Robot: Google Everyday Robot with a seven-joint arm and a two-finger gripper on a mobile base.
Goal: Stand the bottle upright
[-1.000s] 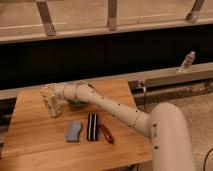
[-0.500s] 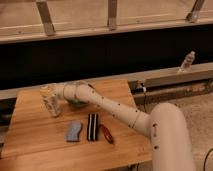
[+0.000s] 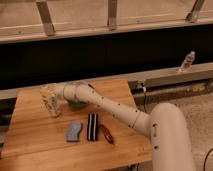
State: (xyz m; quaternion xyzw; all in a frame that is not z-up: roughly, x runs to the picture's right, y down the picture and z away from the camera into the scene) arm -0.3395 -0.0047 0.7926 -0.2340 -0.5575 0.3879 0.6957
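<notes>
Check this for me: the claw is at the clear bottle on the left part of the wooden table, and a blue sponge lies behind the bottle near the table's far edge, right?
Not quite. The camera view shows the blue sponge in front of the clear bottle, toward the near edge of the wooden table, not behind it. The rest holds: the claw is at the bottle on the table's left part.

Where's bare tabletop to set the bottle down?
Bare wooden table shows along the front-left edge, left of the blue sponge, and right of the red item. It's crowded mid-table around the striped item. The pincer is at the bottle, back left.
</notes>
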